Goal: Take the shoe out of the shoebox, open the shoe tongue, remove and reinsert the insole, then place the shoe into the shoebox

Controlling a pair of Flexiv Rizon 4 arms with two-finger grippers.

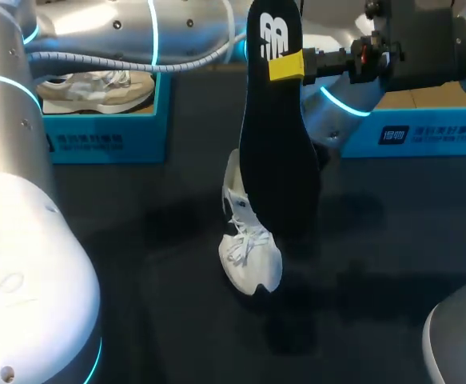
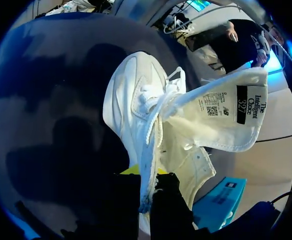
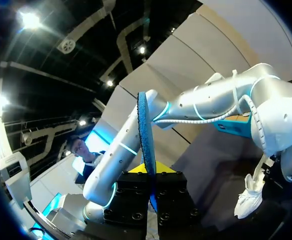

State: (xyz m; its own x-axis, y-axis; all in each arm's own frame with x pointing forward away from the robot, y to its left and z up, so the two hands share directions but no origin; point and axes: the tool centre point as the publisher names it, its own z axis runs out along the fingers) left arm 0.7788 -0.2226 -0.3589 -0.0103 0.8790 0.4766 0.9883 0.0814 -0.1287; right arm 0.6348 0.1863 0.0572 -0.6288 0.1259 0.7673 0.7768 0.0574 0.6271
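One shoe (image 2: 130,100): white, tongue (image 2: 221,115) folded out, clamped by my left gripper (image 2: 144,175).
Insole (image 1: 276,160): black, upright, pinched in my right gripper (image 3: 149,172).

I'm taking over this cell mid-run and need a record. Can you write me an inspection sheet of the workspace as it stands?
Surface: dark table.
Job's things: white shoe held toe-down, tongue pulled open; black insole upright above it; right box, blue, at the far side.
Clutter: beige shoe lying in the left box.
Grippers: left claw shut on the white shoe's heel rim; right claw shut on the insole's upper end.
Cables: grey ribbed hose running along the left arm.
Surroundings: a person beside the cell; ceiling with lights and ducts.
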